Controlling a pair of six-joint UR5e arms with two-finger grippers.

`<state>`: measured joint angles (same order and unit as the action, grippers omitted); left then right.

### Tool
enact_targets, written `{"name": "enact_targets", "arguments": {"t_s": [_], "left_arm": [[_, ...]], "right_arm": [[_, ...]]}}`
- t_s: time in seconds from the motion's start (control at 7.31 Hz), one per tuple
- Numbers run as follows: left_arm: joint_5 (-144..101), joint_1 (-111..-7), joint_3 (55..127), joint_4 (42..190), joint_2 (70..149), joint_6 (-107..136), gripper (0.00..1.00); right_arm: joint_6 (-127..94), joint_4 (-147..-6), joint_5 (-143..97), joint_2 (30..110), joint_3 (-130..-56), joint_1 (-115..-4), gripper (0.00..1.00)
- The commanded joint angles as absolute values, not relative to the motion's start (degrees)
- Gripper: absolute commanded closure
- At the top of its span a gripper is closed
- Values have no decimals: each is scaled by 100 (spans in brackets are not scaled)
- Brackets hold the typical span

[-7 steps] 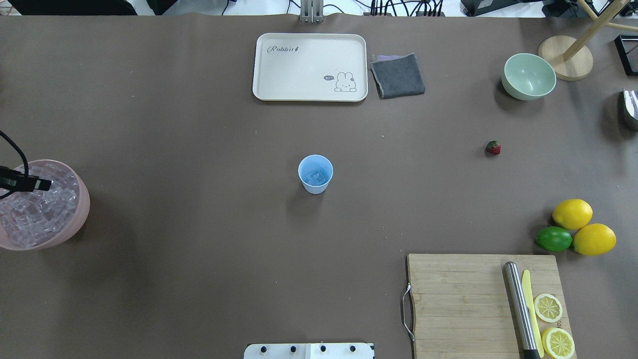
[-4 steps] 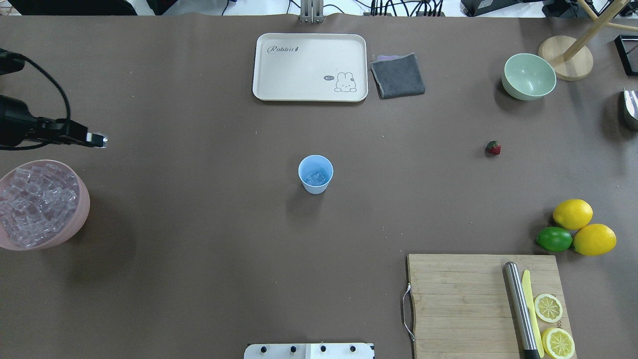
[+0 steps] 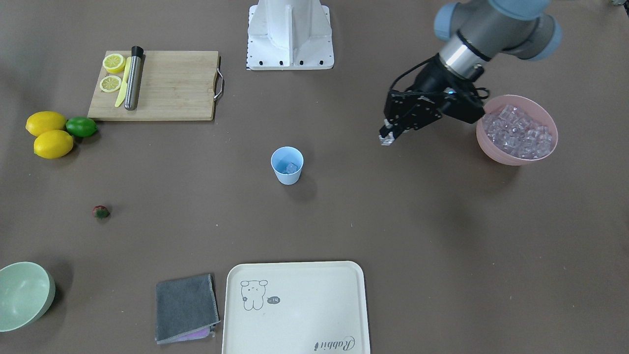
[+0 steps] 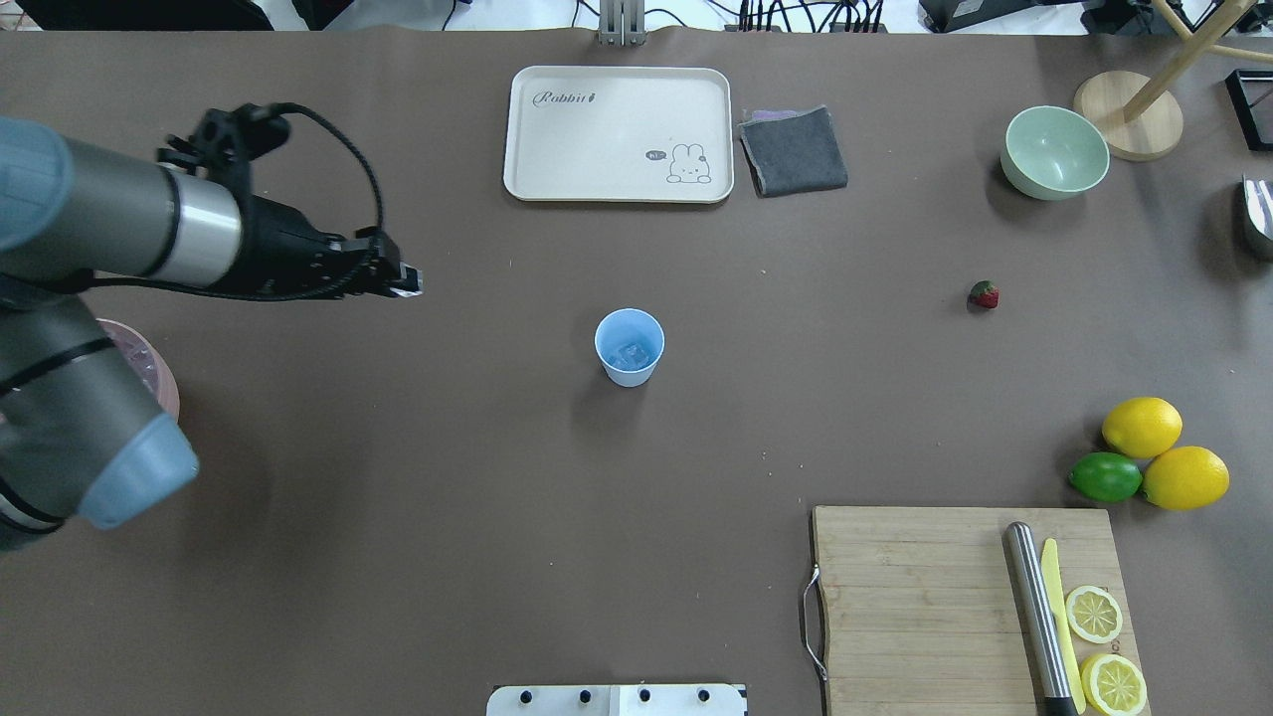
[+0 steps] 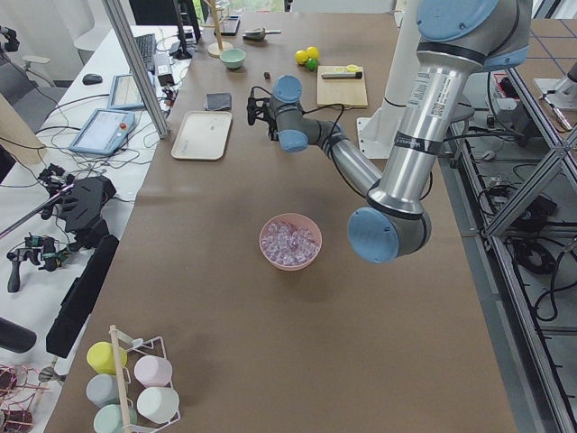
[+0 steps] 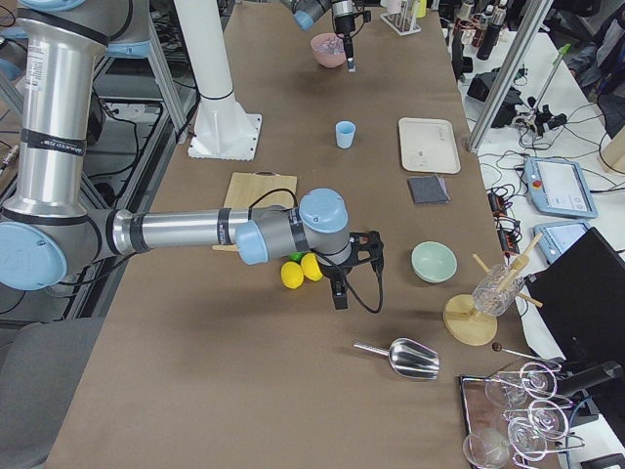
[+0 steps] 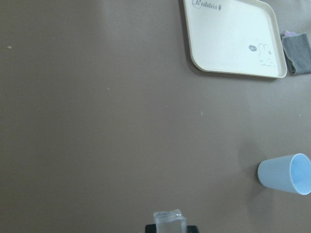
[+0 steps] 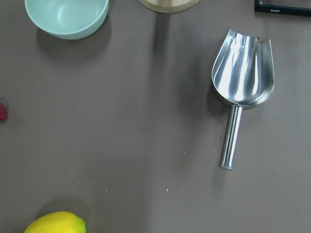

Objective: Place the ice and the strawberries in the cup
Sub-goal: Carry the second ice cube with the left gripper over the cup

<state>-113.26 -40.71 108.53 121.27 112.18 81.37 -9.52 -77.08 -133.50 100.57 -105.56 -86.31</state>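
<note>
The light blue cup (image 4: 629, 346) stands upright mid-table with an ice cube (image 4: 634, 352) inside it. My left gripper (image 4: 408, 285) is shut on one clear ice cube (image 7: 169, 222) and holds it above the table, left of the cup; the cup shows at the lower right of the left wrist view (image 7: 286, 174). The pink bowl (image 3: 513, 158) full of ice (image 3: 518, 130) sits behind that gripper. The strawberry (image 4: 984, 294) lies alone on the right half. My right gripper (image 6: 339, 298) hovers near the lemons; it is open.
A cream tray (image 4: 619, 134), grey cloth (image 4: 794, 151) and pale green bowl (image 4: 1055, 152) lie along the far side. Two lemons (image 4: 1142, 426) and a lime (image 4: 1105, 476) sit beside a cutting board (image 4: 915, 607) with knife, muddler and lemon slices. A metal scoop (image 8: 241, 82) lies at far right.
My left arm has lifted out of the pink ice bowl and swung to the right toward the cup, carrying an ice cube. The cup and the strawberry have not moved.
</note>
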Motion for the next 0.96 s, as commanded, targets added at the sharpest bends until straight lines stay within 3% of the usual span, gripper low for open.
{"name": "enact_targets", "arguments": {"t_s": [0.0, 0.27, 0.82], "left_arm": [[-9980, -3149, 10462, 11233, 12328, 8717, 100], [-9556, -2980, 9549, 11206, 13084, 8886, 100], [-9185, -2866, 9018, 11224, 13360, 8868, 100]], "right_arm": [[-958, -7708, -13351, 10063, -10556, -8631, 0], [-958, -7717, -13359, 10063, -10556, -8631, 0], [-984, -7717, -13359, 10063, -10547, -8631, 0]]}}
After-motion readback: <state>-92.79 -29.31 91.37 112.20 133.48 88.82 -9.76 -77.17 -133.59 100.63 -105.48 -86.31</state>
